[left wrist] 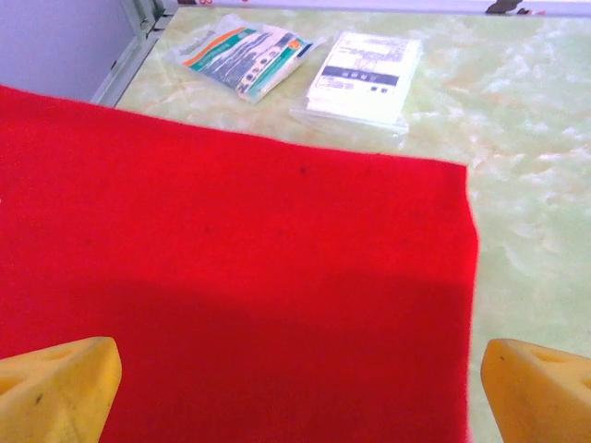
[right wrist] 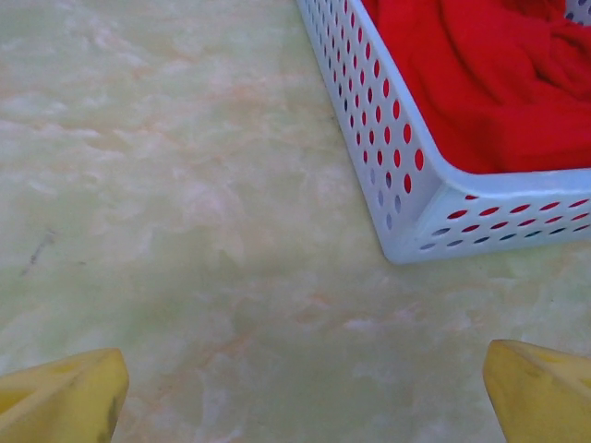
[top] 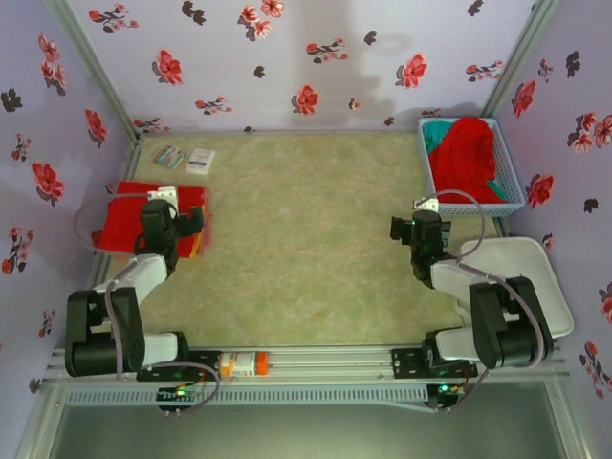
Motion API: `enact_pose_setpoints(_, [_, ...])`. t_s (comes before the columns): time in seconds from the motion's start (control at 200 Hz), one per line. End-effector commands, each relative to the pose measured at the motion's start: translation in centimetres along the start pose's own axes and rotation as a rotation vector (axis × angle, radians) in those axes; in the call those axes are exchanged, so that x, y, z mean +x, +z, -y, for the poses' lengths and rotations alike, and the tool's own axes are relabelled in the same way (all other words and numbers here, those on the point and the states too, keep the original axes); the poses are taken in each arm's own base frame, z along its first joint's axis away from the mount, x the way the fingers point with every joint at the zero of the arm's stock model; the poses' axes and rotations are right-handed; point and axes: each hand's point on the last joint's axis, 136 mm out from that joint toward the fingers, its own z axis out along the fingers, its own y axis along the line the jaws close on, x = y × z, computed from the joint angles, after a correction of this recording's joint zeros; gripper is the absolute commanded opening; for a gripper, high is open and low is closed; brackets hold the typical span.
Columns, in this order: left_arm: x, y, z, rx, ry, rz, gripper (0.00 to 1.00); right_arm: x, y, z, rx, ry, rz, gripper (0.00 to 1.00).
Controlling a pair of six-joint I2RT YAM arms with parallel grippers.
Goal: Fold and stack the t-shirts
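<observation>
Spread-jawed, the left gripper (left wrist: 295,395) hovers over a folded red t-shirt (left wrist: 231,277). The right gripper (right wrist: 300,395), also spread, should clear the basket (right wrist: 406,185) rim and pinch one heaped t-shirt (right wrist: 480,83).

Teal t-shirt (top: 440,130) mostly buried under red t-shirts (top: 467,158), print on white packet (left wrist: 360,78) too small to read

Red t-shirts (top: 466,153), blue basket (top: 509,182), floral walls (top: 287,57).
</observation>
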Motion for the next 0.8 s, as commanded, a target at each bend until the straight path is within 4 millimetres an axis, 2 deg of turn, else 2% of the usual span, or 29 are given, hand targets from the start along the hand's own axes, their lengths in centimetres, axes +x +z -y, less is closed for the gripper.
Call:
enact_pose_setpoints(0.0, [-1.2, 0.3, 0.2, 0.0, 0.004, 0.138, 1.0, -3.2, 0.3, 0.6, 0.025, 0.015, 0.139, 0.99])
enact_pose_setpoints(0.035, [-0.8, 0.3, 0.3, 0.008, -0.001, 0.157, 1.0, -3.3, 0.5, 0.1, -0.009, 0.007, 0.148, 0.99])
enact_pose_setpoints(0.165, [-0.2, 0.5, 0.9, 0.038, 0.0, 0.201, 1.0, -3.0, 1.1, 0.5, -0.03, 0.009, 0.169, 0.99])
enact_pose_setpoints(0.255, [0.4, 1.1, 1.1, 0.04, 0.002, 0.203, 1.0, -1.6, 1.8, 3.0, 0.009, 0.13, 0.229, 0.99])
enact_pose_setpoints(0.305, [0.8, 1.4, 1.1, 0.041, 0.003, 0.201, 1.0, -1.9, 2.0, 4.3, 0.03, 0.196, 0.276, 1.0])
enact_pose_setpoints(0.37, [1.0, 1.8, 1.1, 0.039, 0.005, 0.206, 1.0, -1.7, 2.7, 4.8, 0.05, 0.211, 0.194, 1.0])
enact_pose_setpoints(0.4, [1.2, 2.0, 0.9, 0.028, 0.0, 0.178, 1.0, -1.4, 3.1, 4.6, 0.051, 0.202, 0.148, 1.0])
enact_pose_setpoints(0.44, [1.0, 2.4, 0.4, -0.002, -0.003, 0.169, 1.0, -1.6, 3.1, 4.4, 0.056, 0.184, 0.175, 0.99])
enact_pose_setpoints(0.795, [1.1, 2.5, 0.8, 0.006, 0.001, 0.164, 1.0, -1.7, 3.1, 4.1, 0.05, 0.17, 0.178, 0.99])
